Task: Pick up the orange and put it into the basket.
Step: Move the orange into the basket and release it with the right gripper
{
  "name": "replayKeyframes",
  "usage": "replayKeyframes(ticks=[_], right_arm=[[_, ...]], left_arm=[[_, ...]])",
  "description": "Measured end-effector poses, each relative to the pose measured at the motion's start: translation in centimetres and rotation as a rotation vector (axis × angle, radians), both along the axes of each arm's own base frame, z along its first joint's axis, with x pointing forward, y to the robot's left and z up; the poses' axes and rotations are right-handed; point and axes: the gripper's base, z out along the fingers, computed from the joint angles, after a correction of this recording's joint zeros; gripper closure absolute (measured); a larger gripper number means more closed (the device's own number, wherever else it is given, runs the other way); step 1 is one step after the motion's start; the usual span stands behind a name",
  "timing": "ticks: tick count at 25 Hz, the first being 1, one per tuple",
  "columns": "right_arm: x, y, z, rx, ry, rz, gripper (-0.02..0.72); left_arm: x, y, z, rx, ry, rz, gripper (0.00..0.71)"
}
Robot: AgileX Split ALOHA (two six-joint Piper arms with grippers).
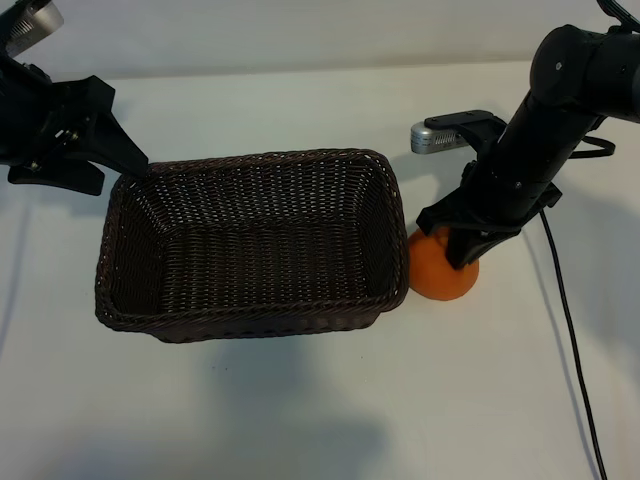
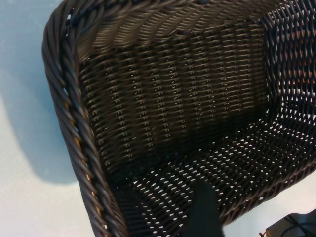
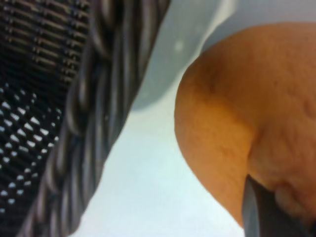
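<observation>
1. The rounded, bright orange fruit with matte, dimpled skin [image 1: 440, 270] sits on the table at centre right of the exterior frame, just beside the right short wall of the basket; I cannot tell whether it touches the wicker.
2. The large rectangular dark brown woven wicker basket [image 1: 250, 300] has rounded corners, sloping sides and a thick braided rim, and it fills the middle of the frame with nothing inside.
3. My right gripper [image 1: 462, 243] comes down steeply from the upper right, its black arm bent at the wrist, and its fingers press on the top of the orange; up close, one dark fingertip [image 3: 261, 210] digs into the bumpy skin, so I am clamped on the fruit.
4. My left gripper [image 1: 100, 140] hangs at the upper left, over the basket's far left corner, jaws spread wide and holding nothing.
5. The plain white tabletop [image 1: 320, 410] is smooth, with a black cable [image 1: 570, 330] trailing down the right side.
</observation>
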Motion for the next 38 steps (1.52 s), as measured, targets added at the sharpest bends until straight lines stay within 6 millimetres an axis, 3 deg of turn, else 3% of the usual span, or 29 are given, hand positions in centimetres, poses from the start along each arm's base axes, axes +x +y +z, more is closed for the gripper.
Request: replayKeyframes(ticks=[6,14,38], right_arm=[[-0.3,-0.2,0.7,-0.013,0.004,0.022,0.656],[-0.4,-0.3,5.0,-0.013,-0.064,0.052,0.656],[-3.6,-1.2,14.1,-0.021,-0.211,0.041,0.656]], left_arm=[[0.0,0.0,0.0,0.000,0.000,0.000,0.131],[0.0,0.0,0.0,0.000,0.000,0.000,0.131],[0.0,0.0,0.0,-0.002,-0.001,0.000,0.131]])
